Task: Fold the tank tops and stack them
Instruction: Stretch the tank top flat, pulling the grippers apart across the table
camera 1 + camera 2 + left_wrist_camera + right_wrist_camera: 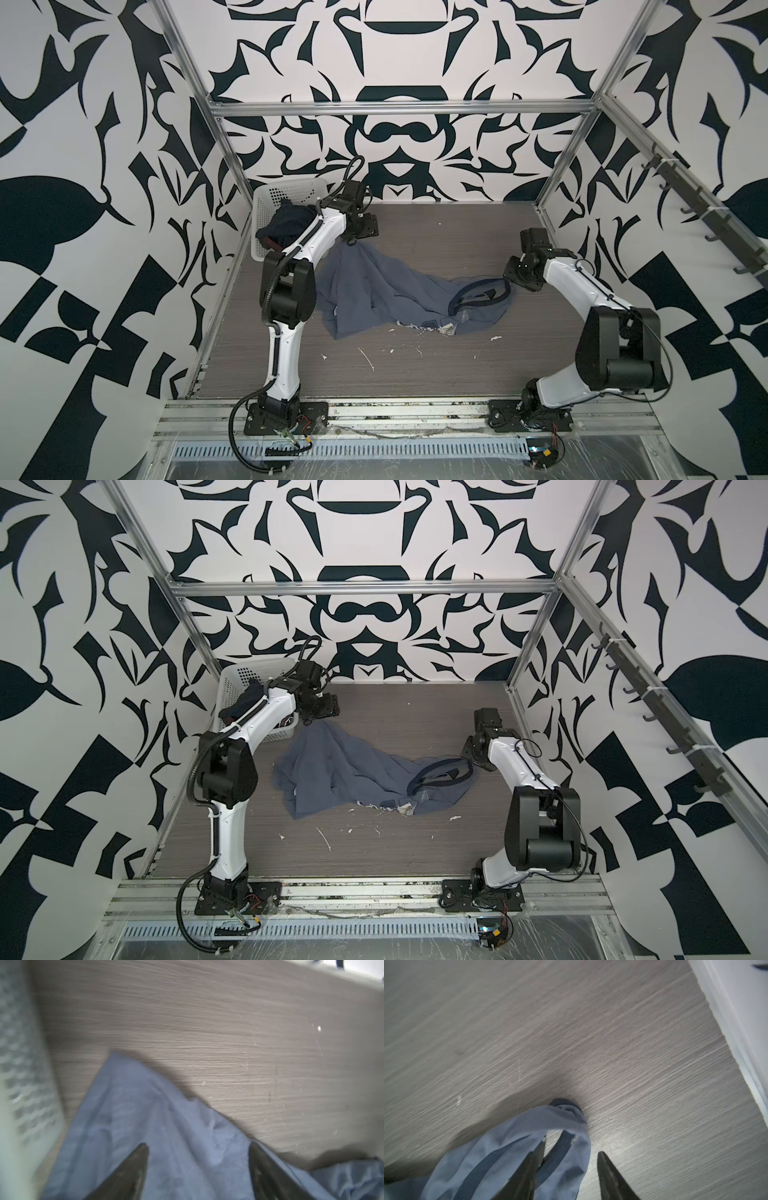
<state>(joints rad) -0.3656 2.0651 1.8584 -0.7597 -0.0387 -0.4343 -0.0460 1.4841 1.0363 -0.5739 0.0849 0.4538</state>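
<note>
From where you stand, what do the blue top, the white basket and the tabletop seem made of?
Blue top: thin, matte woven or knit cloth; it drapes in soft folds.
White basket: probably moulded plastic, walls pierced with regular holes.
Tabletop: likely grey wood-grain laminate, fine streaks, white scuffs.

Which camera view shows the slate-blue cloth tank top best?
The top views: both show the slate-blue cloth tank top nearly whole, crumpled. Left wrist shows only a pointed corner; right wrist only a navy-trimmed strap.

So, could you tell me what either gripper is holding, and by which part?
Nothing: the left gripper and right gripper both stand open, the slate-blue tank top lying unclamped by them.
</note>
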